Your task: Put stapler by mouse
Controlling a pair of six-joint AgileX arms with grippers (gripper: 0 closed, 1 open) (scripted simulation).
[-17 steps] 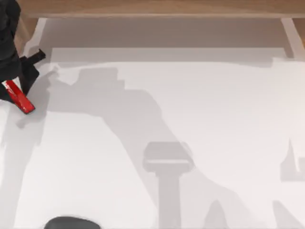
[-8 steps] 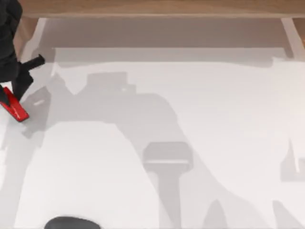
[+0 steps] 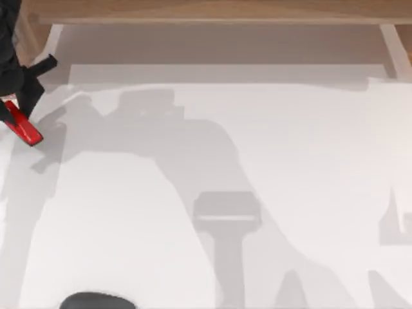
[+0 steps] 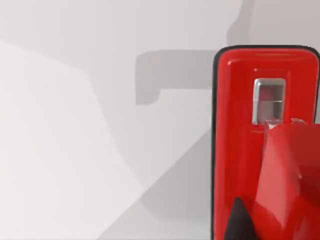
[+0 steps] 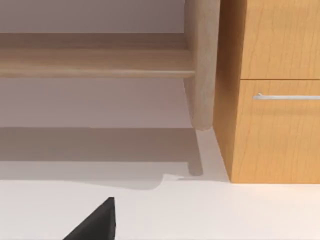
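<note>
At the far left of the table, my left gripper (image 3: 17, 106) is shut on the red stapler (image 3: 24, 129). It holds the stapler slanted and clear of the white surface, with the stapler's shadow lying to the right of it. The left wrist view has the stapler (image 4: 250, 150) close up, glossy red with a small metal window. The dark mouse (image 3: 96, 300) lies at the table's front edge, left of centre, cut by the picture's border and far from the stapler. A black part of my right gripper (image 5: 95, 225) pokes into the right wrist view.
A wooden ledge (image 3: 212, 11) runs along the back of the table (image 3: 290, 161). The right wrist view faces a wooden cabinet (image 5: 275, 125) with a metal drawer handle (image 5: 285, 96) and a round wooden post (image 5: 202, 65).
The left gripper dipped towards the front and left with the stapler, then came back up towards the rear. The stapler now sits slightly farther back than a second ago.
</note>
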